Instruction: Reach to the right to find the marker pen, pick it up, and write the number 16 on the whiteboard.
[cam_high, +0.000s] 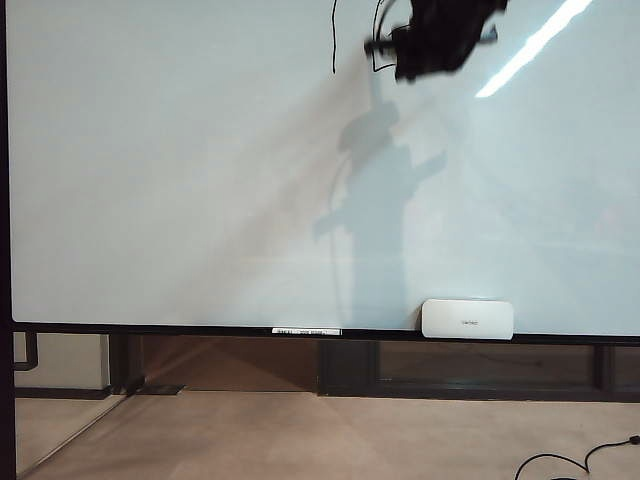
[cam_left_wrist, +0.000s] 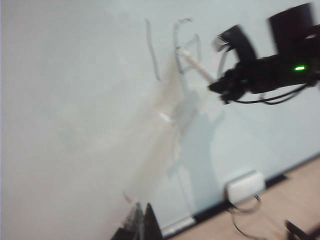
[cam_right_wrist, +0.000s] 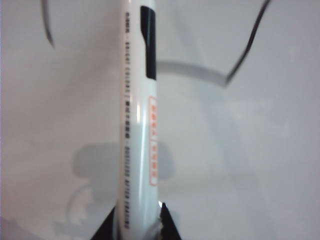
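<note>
Right gripper (cam_right_wrist: 136, 225) clamped on white marker pen (cam_right_wrist: 137, 115), held against whiteboard (cam_high: 150, 180) high up, right of centre. Number 16 (cam_high: 355, 40) near board's top edge, 6 partly hidden by arm. Left gripper (cam_left_wrist: 142, 222) off board, jaws shut, empty. White eraser (cam_high: 467, 319) on bottom ledge.

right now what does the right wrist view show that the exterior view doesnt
Only the right wrist view: the marker pen close up, white barrel with printed text, clamped in the right gripper. Only the exterior view: the eraser on the bottom ledge and the floor. Both: the whiteboard and black strokes of the number 16.
</note>
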